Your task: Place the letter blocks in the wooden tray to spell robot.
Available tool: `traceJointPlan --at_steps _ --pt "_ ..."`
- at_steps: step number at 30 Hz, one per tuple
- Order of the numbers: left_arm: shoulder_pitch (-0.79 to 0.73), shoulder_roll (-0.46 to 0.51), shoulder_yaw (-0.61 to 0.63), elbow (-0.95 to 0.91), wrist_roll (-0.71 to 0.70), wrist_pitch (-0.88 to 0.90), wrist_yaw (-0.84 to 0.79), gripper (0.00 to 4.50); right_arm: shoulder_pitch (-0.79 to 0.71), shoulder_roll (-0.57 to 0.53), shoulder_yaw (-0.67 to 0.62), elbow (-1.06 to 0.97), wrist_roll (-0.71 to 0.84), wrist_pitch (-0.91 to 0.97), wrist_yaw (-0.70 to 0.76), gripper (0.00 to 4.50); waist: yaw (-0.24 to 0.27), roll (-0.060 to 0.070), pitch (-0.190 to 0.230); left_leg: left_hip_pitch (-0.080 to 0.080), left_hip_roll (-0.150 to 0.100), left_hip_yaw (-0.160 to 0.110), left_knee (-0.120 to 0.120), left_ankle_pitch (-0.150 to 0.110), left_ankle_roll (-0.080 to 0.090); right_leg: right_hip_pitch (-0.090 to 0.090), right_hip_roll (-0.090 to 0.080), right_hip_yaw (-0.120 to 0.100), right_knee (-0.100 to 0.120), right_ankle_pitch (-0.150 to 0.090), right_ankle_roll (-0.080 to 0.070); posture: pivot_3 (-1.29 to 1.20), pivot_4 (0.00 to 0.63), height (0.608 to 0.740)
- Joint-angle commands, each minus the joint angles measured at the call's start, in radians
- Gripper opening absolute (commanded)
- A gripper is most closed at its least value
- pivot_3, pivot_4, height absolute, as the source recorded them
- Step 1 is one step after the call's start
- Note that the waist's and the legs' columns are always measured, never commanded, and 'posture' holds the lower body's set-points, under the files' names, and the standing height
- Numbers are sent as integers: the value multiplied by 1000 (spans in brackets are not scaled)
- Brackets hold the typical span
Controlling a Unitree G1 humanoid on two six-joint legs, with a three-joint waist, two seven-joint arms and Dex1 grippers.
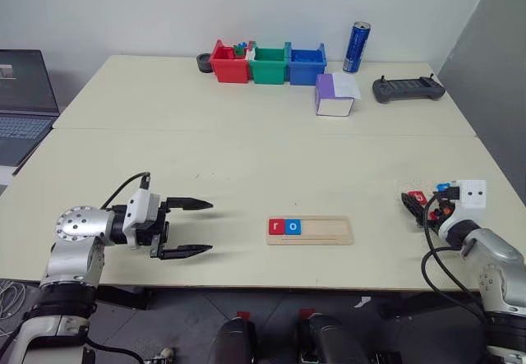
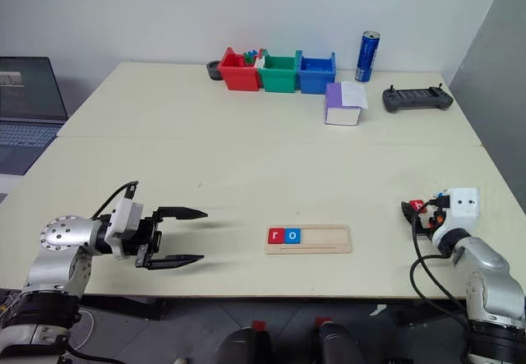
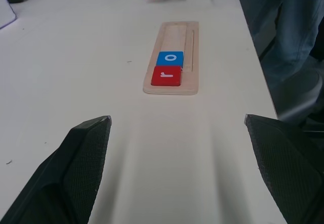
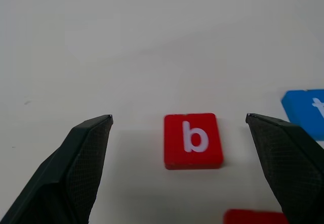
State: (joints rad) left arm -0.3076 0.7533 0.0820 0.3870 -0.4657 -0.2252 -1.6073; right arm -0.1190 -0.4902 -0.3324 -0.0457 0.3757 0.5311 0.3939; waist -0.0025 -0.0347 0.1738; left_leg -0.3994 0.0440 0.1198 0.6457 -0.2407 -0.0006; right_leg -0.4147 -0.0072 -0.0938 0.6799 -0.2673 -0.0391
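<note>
Pale-wood tray (image 1: 310, 230) sits near the table's (image 1: 246, 158) near edge, roughly centre, long axis running left-right. Red r block (image 1: 275, 227) and blue o block (image 1: 292, 227) sit side by side, touching, at the tray's left end; rest of the groove is bare. Left tool (image 1: 187, 228) hangs left of the tray, well apart from it, pointing right toward it, fingers spread wide, nothing between them. Right tool (image 4: 179, 120) is at the table's right side, near edge, fingers also spread wide, nothing gripped; red b block (image 4: 193, 140) lies flat on the table between the fingertips, touching neither. Blue t block (image 4: 306, 113) lies just right of the b, past the right finger (image 4: 288, 153). Another red block (image 4: 253, 217) lies nearer than the b, letter not readable. Far side of table: red bin (image 1: 229, 62), green bin (image 1: 268, 64), blue bin (image 1: 306, 65) in a row, blue can (image 1: 357, 47) upright to their right, white-and-purple box (image 1: 335, 94) nearer, black controller (image 1: 408, 89) far right. Laptop (image 1: 23, 101) sits off the table's left.
</note>
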Motion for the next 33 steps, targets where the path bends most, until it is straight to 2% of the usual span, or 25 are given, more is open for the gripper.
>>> traceJointPlan --at_steps 1,11,15,21,25,33 --pt "-25 29 0 -1 -28 -13 -7 4460 -21 -5 -3 -20 -16 12 -32 4500 0 0 0 0 0 0 0 0 0 0 0 0 0 0 0 0 150 740" --pt "-58 24 -8 18 -12 -16 -7 4460 -50 -1 48 14 -39 90 -46 4500 -1 0 0 0 0 0 -1 0 0 -1 0 0 0 0 0 0 150 740" --pt "-71 24 -7 26 -7 -13 -7 4500 -45 17 49 -1 -26 131 -54 3586 -1 -1 0 0 0 0 0 0 0 -1 0 0 0 0 0 0 150 740" --pt "-100 16 -6 55 -2 2 -7 4500 -20 85 5 -121 -2 105 -103 1503 -2 -1 0 0 1 0 0 0 0 -1 1 0 0 0 0 0 150 740" --pt "-124 16 -22 79 4 -1 -7 4500 30 158 -3 -296 -2 123 -188 1463 0 -1 0 -1 1 1 -1 0 0 -2 1 1 0 0 0 0 150 740" --pt "-178 33 -71 133 1 -13 -7 4500 219 230 94 -518 -36 266 -287 1463 0 -1 -1 -2 1 0 -1 0 0 -3 1 1 0 0 0 0 150 740"
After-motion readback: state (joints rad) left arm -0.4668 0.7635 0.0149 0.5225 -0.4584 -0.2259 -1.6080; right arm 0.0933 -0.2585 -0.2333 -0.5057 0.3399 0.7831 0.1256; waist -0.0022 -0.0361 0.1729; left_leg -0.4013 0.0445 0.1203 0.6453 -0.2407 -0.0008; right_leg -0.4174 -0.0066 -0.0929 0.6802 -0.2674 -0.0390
